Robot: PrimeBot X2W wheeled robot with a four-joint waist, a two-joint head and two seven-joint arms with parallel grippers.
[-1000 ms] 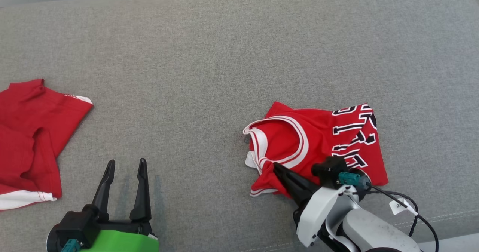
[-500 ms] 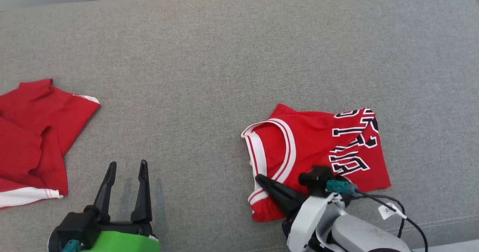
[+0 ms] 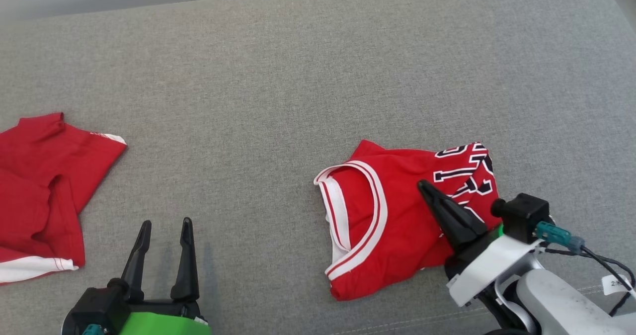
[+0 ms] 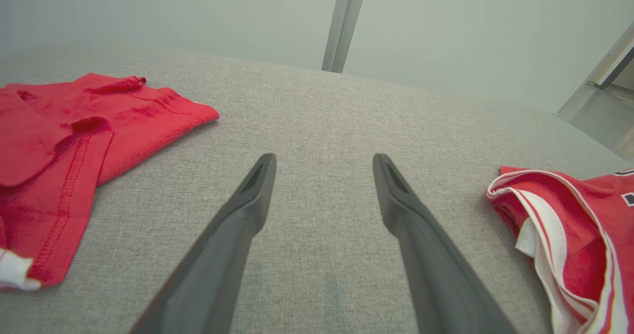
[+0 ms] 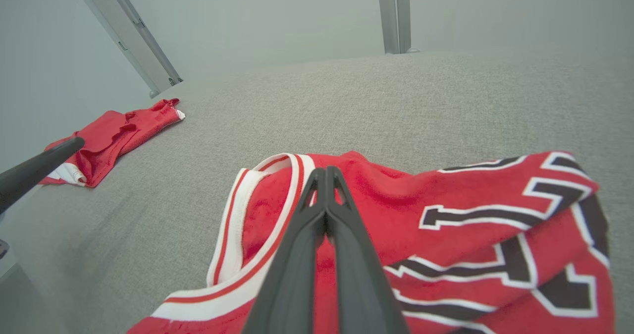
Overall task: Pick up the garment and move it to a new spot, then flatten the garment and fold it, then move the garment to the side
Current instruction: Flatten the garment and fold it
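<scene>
With the folded red white-trimmed black-lettered jersey [image 3: 390,235] at 4 o'clock on the grey woven surface [image 3: 278,76], the right gripper [image 3: 422,185] pressed together empty above it and the left gripper [image 3: 166,222] spread at 7 o'clock, open your right jaws and pinch every layer so the fold likely holds.

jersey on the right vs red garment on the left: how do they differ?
The jersey carries black lettering and striped white trim; the left garment is plain red with a white hem. The jersey lies folded compactly; the left garment lies rumpled, cut off by the head view's edge. Both are red and lie on the grey fabric surface.
</scene>
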